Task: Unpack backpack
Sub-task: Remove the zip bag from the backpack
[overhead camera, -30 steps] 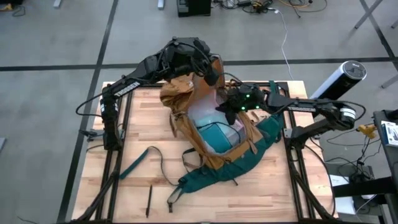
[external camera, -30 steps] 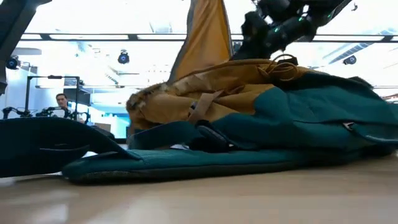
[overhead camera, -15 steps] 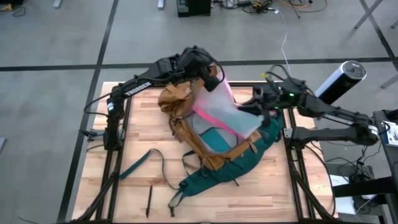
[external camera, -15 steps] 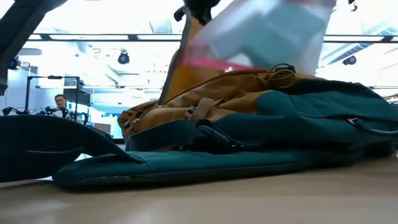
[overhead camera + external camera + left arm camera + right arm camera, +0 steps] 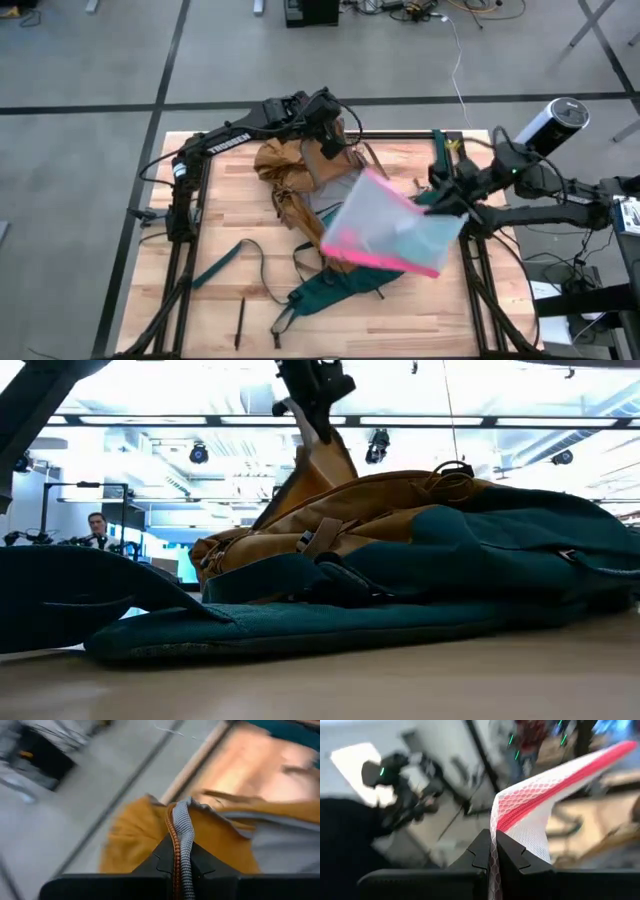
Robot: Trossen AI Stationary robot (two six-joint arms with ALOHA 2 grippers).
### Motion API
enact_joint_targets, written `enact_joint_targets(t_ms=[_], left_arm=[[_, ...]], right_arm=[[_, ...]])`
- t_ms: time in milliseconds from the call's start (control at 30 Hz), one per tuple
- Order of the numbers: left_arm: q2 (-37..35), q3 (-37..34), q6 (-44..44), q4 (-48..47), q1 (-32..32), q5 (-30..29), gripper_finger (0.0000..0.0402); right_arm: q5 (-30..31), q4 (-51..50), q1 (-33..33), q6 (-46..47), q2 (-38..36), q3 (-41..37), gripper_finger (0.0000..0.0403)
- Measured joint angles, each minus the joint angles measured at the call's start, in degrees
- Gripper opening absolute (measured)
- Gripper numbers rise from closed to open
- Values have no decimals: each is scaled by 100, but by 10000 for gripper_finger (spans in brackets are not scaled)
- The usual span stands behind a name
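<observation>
The large mustard-tan fabric backpack [image 5: 300, 185] with dark green back panel and straps lies slumped mid-way across the light wooden slatted surface [image 5: 220, 300]. The left claw [image 5: 177, 862] is pinched on the backpack's zip-edged opening rim at its far end, lifting it, likely so the mouth stays wide for removal. The right claw [image 5: 494, 851] is pressed together on the pink mesh edge of a clear, pink-edged zip pouch [image 5: 395, 235], which hangs in the air over the backpack's right side, apart from it. Bare surface shows to the right of the backpack, though narrow before the surface's edge; wider room lies on the backpack's left.
</observation>
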Motion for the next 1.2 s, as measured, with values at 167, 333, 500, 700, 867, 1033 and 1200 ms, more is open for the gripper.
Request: enact_joint_targets(t_ms=[167, 333, 500, 700, 867, 1033, 1200], left_arm=[[0, -918, -715, 552, -215, 594, 0], [-2, -2089, -1116, 1555, -574, 946, 4], [-2, -3074, -1719, 1831, -849, 1022, 27], [-231, -3758, -2342, 1615, -838, 1406, 97], [-742, -3583, -2351, 1690, -886, 2083, 171], [-1551, -3402, -2230, 2256, -1012, 2104, 224], [-1979, -3406, -1882, 2966, -1501, 1743, 243]], right_arm=[[131, -1115, 905, -427, 169, -108, 0], [721, -1103, 1666, -514, 561, -391, 0], [1412, -1156, 2098, -770, 1145, -538, 0], [2494, -1088, 2225, -1693, 1721, -538, 0], [3320, -1050, 2224, -2275, 2011, -503, 0], [3401, -971, 2224, -2302, 2155, -485, 0], [3405, -1104, 2320, -1837, 2266, -485, 0]])
